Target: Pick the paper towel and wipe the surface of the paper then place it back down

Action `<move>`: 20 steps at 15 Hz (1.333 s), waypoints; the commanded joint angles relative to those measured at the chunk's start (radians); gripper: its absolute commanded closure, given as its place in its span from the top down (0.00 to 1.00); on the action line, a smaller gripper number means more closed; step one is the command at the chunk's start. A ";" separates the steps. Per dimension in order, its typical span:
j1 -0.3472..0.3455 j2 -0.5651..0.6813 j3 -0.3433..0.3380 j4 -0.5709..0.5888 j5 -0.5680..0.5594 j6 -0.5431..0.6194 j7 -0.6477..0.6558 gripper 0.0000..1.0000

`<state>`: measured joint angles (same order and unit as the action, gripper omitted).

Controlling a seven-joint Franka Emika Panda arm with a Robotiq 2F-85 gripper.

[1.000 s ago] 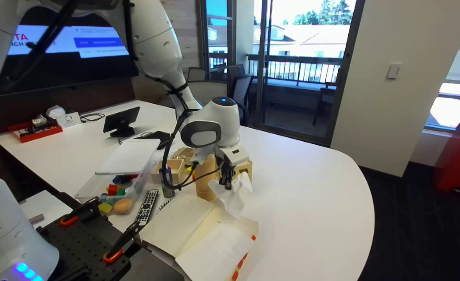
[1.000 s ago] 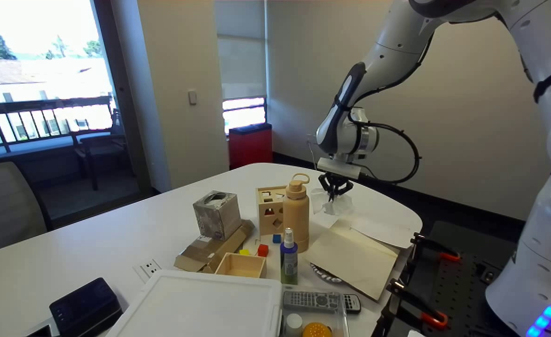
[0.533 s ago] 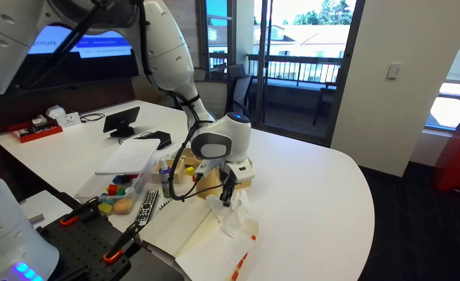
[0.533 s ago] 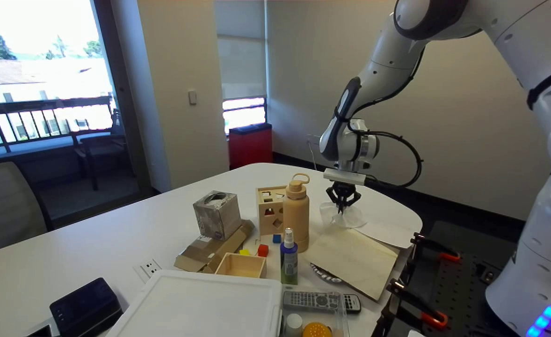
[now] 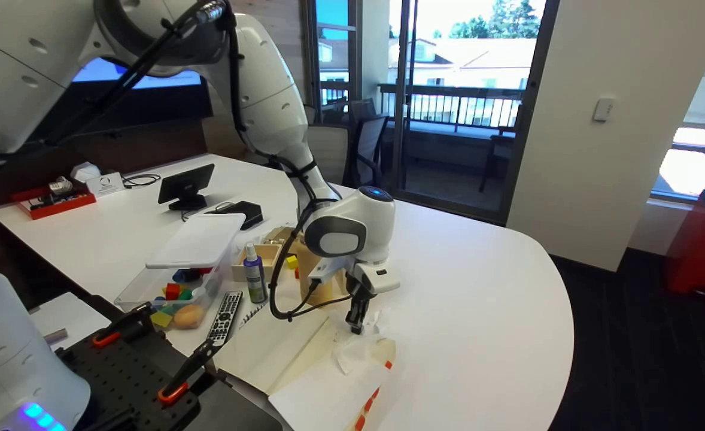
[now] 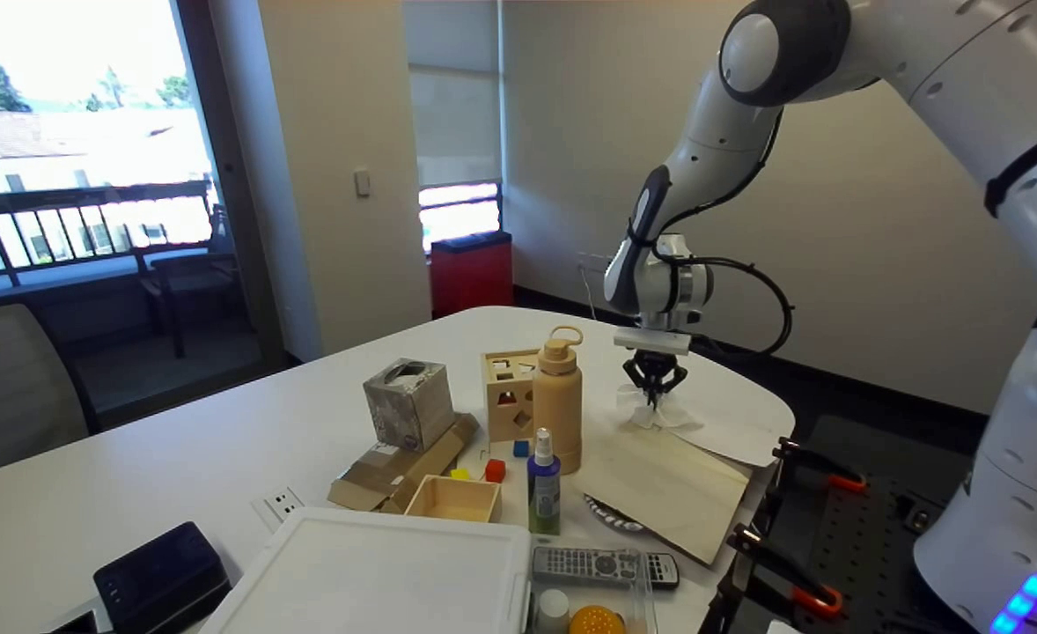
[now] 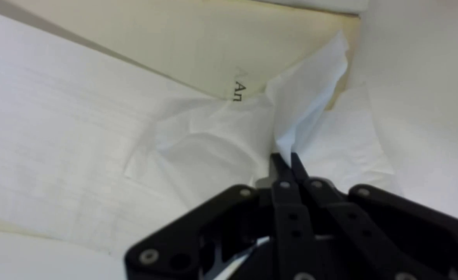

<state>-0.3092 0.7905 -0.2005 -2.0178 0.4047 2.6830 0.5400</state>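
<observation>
Wrist view: the black gripper [image 7: 289, 165], its jaws together, pinches a fold of the crumpled white paper towel [image 7: 217, 144], which spreads across a white sheet [image 7: 58, 136] and a corner of the cream paper [image 7: 198, 35], one side reaching past it over the table [image 7: 419, 77]. Printed letters [image 7: 238, 91] show on the paper just beside the paper towel. Orange-red marks [image 5: 359, 423] run along the paper's edge in an exterior view. Farther out in an exterior view, a tan bottle [image 6: 557, 405] stands upright, with a wooden box [image 6: 510, 396] just beside it, a spray bottle [image 6: 544, 489] near it and a gray tissue box [image 6: 410, 405] farther from the gripper. Beyond the table stands a red bin [image 6: 472, 277].
</observation>
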 commanded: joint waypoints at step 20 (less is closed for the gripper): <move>0.032 -0.025 0.022 0.001 0.029 -0.151 0.051 0.00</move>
<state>-0.2361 0.8084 -0.2273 -2.0122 0.4014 2.5760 0.6612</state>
